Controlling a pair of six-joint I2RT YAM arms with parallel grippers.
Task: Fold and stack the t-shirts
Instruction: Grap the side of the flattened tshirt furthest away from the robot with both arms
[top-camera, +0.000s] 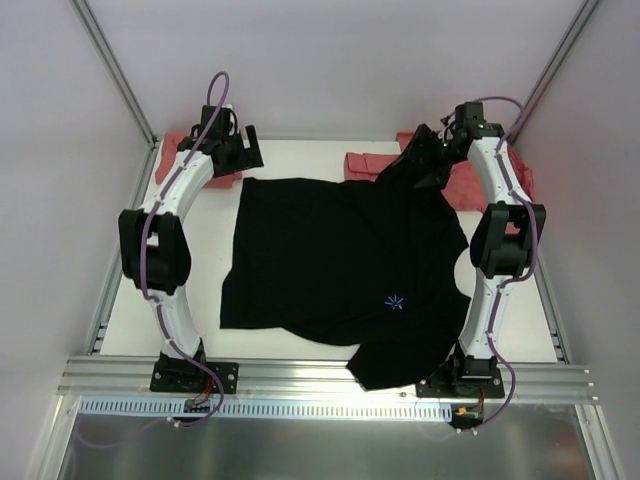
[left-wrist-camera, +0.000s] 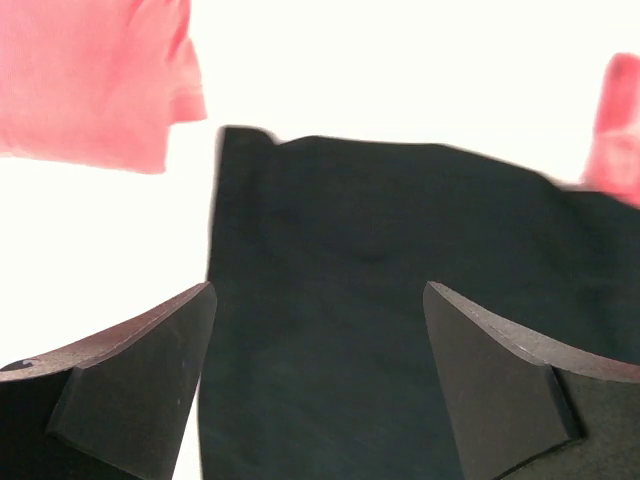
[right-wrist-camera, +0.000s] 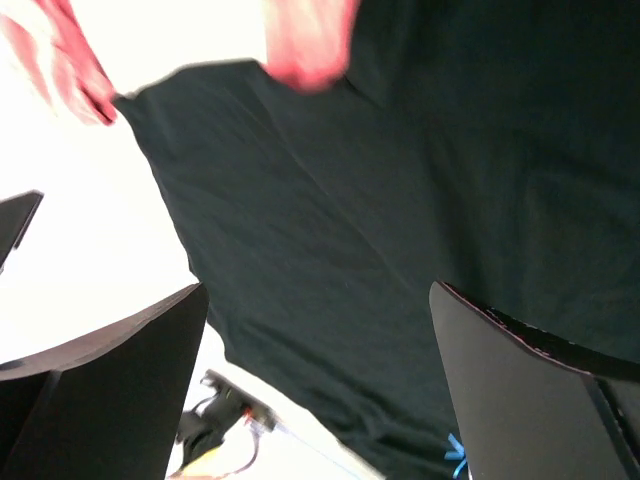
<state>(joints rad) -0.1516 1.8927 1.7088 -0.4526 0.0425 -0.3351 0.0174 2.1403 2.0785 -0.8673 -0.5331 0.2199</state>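
**While left gripper (left-wrist-camera: 318, 300) and right gripper (right-wrist-camera: 318, 300) hang open, black t-shirt (top-camera: 340, 260) lies spread on table (top-camera: 200, 300)**

As its wrist view shows, the left gripper is released. Jaws are wide apart, with the dark fingers (left-wrist-camera: 140, 380) framing the black t-shirt's far left corner below. Cannot tell if the tips touch the cloth. The right gripper is released too, jaws at full spread over the shirt's far right part. Black cloth fills the space seen between its fingers (right-wrist-camera: 520, 390). Neither gripper clamps anything.

Left arm (top-camera: 160, 250) arcs from its base at the near left up to the far left of the table. Right arm (top-camera: 495, 250) does the same on the right side, wrist bent down at the far right.

The black t-shirt sits mid-table between the two arms, mostly flat. Its light-blue starburst mark (top-camera: 396, 302) faces up on the near right part. One near right flap hangs over the near rail (top-camera: 320, 375), just beside the right arm's base. In the top view the far right corner looks bunched under the right gripper. Cloth and gripper are hard to separate there.

Far-left salmon shirt (top-camera: 172, 160) lies crumpled at the far left corner, behind the left gripper. The left wrist view shows bare table between it and the black corner. Far-middle salmon shirt (top-camera: 362, 163) lies at the far edge, just beside the black shirt's far hem. Far-right salmon shirt (top-camera: 490, 185) is partly hidden behind the right arm.
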